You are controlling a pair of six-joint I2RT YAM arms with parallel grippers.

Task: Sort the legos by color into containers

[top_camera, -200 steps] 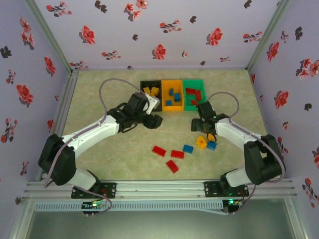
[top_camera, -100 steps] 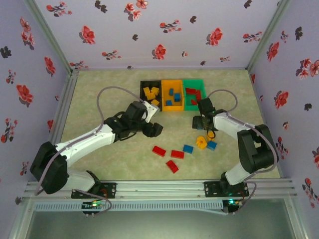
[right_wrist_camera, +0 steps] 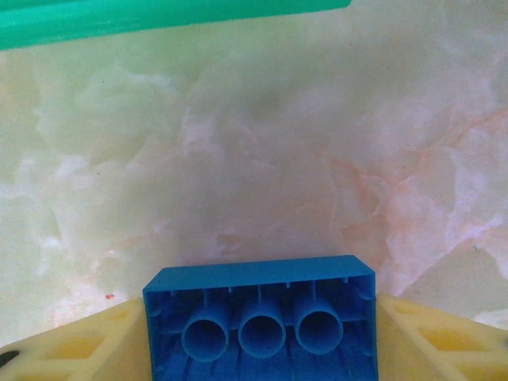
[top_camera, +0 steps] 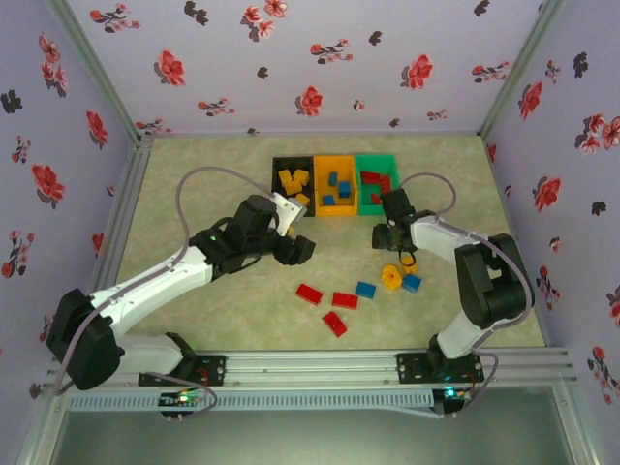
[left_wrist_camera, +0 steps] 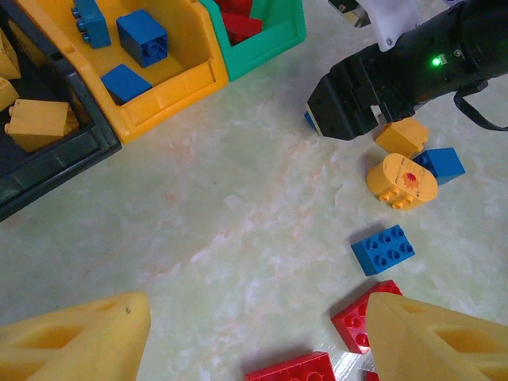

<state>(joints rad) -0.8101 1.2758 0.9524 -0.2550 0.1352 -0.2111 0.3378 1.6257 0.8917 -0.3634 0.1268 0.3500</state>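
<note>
The black bin (top_camera: 276, 184), orange bin (top_camera: 335, 211) and green bin (top_camera: 374, 158) stand side by side at the back. They hold yellow, blue and red legos respectively. My right gripper (top_camera: 387, 237) is closing on a blue brick (right_wrist_camera: 260, 321), hollow side out just in front of the green bin (right_wrist_camera: 159, 20). My left gripper (top_camera: 298, 249) hangs open over bare table, with nothing between its fingers (left_wrist_camera: 79, 341). Loose on the table lie a blue brick (left_wrist_camera: 383, 249), a round yellow piece (left_wrist_camera: 401, 180), a yellow brick (left_wrist_camera: 401, 136), another blue brick (left_wrist_camera: 441, 164) and red bricks (top_camera: 345, 300).
The right arm (left_wrist_camera: 397, 71) reaches across just above the loose yellow and blue pieces. Flowered walls close in the table on three sides. A metal rail (top_camera: 310, 366) runs along the near edge.
My left gripper has drawn back from the black bin toward the loose bricks. The right gripper has edged slightly toward the bins, its arm folding in, now closing on the blue brick.
</note>
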